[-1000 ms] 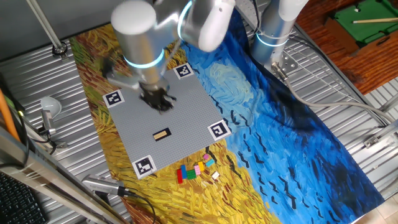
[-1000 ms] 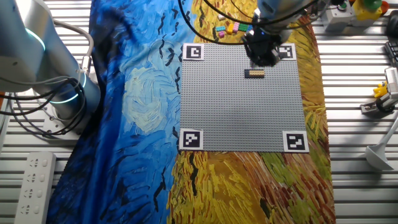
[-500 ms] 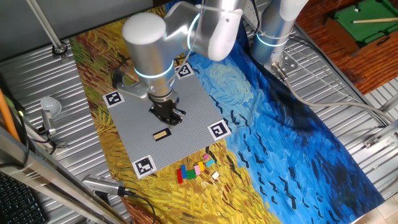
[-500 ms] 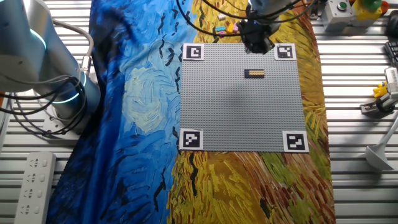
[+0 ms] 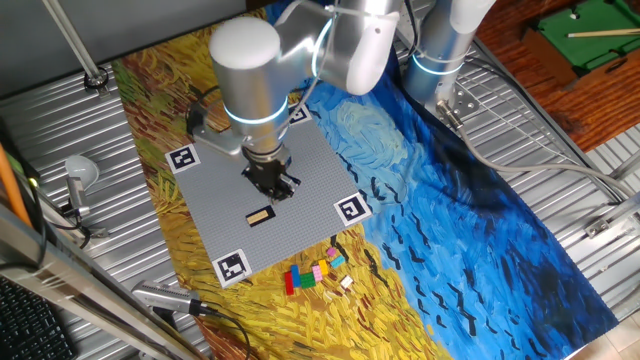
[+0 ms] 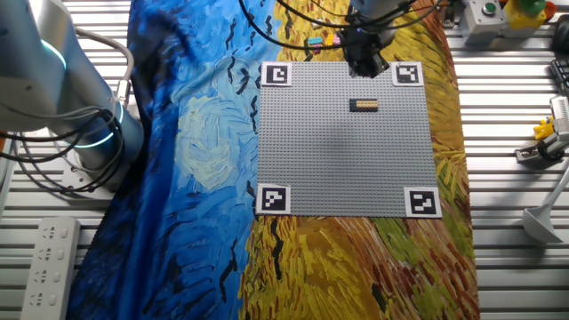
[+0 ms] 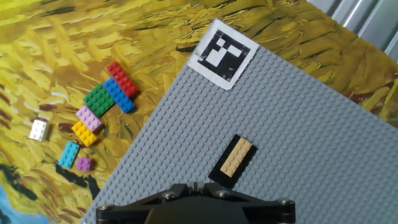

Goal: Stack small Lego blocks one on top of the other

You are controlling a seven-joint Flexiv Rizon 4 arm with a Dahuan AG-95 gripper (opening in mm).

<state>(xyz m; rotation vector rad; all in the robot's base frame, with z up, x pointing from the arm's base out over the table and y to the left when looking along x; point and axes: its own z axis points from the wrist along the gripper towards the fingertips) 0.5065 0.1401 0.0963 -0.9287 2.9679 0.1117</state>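
Observation:
A tan-orange flat block [image 7: 235, 157] sits on the grey baseplate [image 7: 298, 118]; it also shows in one fixed view [image 5: 260, 215] and in the other fixed view [image 6: 363, 105]. Loose small blocks lie on the yellow cloth off the plate's corner: red [image 7: 122, 79], blue [image 7: 118, 94], green [image 7: 97, 99], pink [image 7: 88, 117], yellow [image 7: 83, 132], light blue [image 7: 68, 154] and white [image 7: 39, 129]. My gripper [image 7: 196, 186] is shut and empty. It hovers over the plate [image 5: 275, 183] just beside the tan block, between it and the plate's edge [image 6: 364, 60].
Black-and-white square markers sit at the plate's corners, one close by [image 7: 222, 53]. The painted cloth [image 5: 450, 230] covers the table. My own base [image 6: 62, 98] stands at the left. Metal ribbed surfaces and small tools [image 6: 547, 133] lie around the cloth.
The arm has moved a little way over the plate toward the edge near the loose blocks, then nearly stopped. No block has moved.

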